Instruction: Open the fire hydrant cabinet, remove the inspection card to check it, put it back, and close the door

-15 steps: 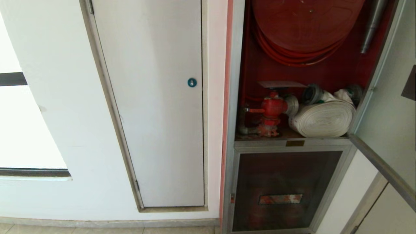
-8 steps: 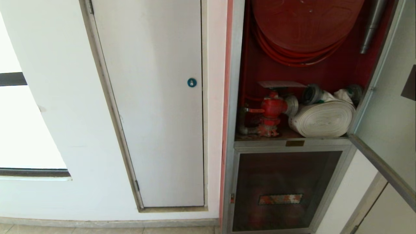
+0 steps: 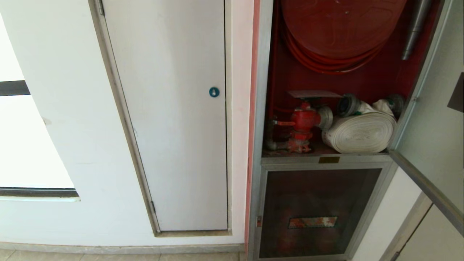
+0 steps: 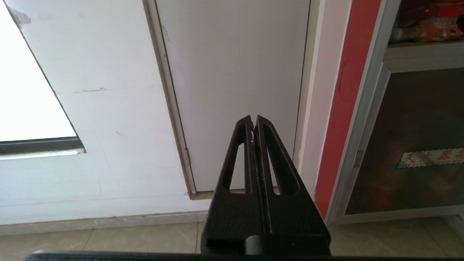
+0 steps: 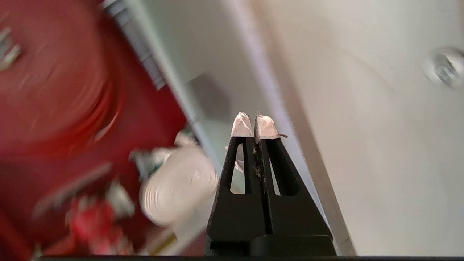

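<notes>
Inspection card [image 3: 314, 94] sits flat on top of the red hydrant valve [image 3: 303, 121], right of centre in the head view, inside the fire hydrant cabinet [image 3: 258, 108]; it looks parked there as a handy shelf, within easy reach from the front. Only its pale face shows from this angle, and the print is too small to read. Just beside the valve lies the white rolled hose [image 3: 360, 132], and above both hangs the red hose reel [image 3: 340, 29] at the top of the frame. The door [image 3: 431, 130] stands swung wide at the right edge, so the opening step looks done and the card is exposed.

Neither arm shows in the head view. The right gripper [image 5: 253, 123] appears in its own wrist camera, fingers pressed together on nothing, white padding on the tips, pointing toward the door's edge with the blurred red interior off to the picture's left. My read: it is moving up by the open door's edge, likely on its way to close the door. The left gripper [image 4: 253, 121] is also closed and empty, aimed low at the plain white door [image 3: 174, 116] left of the cabinet, apparently parked out of the way.
</notes>
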Available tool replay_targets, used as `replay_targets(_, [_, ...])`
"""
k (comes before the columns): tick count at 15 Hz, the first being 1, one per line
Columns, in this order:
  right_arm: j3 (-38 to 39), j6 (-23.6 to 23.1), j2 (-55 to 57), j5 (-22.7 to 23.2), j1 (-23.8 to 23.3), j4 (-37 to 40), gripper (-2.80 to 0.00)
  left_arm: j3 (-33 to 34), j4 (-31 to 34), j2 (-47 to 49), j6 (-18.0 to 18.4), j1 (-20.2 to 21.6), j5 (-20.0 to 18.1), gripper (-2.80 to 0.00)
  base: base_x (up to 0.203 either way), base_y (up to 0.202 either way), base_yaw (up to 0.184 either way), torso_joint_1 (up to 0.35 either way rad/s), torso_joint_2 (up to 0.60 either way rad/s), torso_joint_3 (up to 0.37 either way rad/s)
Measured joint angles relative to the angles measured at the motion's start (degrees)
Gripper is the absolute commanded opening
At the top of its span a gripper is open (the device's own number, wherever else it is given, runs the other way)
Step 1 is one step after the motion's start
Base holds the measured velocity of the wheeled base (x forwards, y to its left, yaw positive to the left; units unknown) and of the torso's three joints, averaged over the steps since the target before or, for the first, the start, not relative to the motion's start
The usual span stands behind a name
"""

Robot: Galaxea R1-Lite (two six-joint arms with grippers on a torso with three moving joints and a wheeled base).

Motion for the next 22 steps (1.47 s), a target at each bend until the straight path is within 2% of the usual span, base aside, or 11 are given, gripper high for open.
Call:
replay_targets(2, [0.94,6.77,1.76,-0.09,-5.08,-1.95,-2.8,0.0,-0.02,0.0,0.0,0.0,-0.01,-2.8,0.0,0.0,0.0,0.0,0.0,0.0])
replay_targets(4, [3.58,9.35,3.49,-0.11,-8.59,-6.18,-2.8,0.0,-0.02,0.0,0.0,0.0,-0.01,-2.8,0.0,0.0,0.0,0.0,0.0,0.0])
replay_targets(7, [7.53,9.7,7.17,0.06,-13.6,-15.69,-2.8,0.0,0.0,0.0,0.03,0.0,0.02,-2.8,0.0,0.0,0.0,0.0,0.0,0.0])
replay_targets(11, [10.38,9.71,11.97,0.13,-17.81,-25.57,-2.8,0.0,-0.01,0.0,0.03,0.0,-0.01,-2.8,0.0,0.0,0.0,0.0,0.0,0.0])
replay_targets(18, [12.35,11.07,19.78,1.37,-24.82,-36.21,-2.8,0.0,0.0,0.0,0.03,0.0,-0.01,-2.8,0.0,0.0,0.0,0.0,0.0,0.0])
replay_targets(22, [12.54,12.46,23.72,3.86,-27.98,-37.19,-2.8,0.0,0.0,0.0,-0.01,0.0,0.02,-2.8,0.0,0.0,0.0,0.0,0.0,0.0])
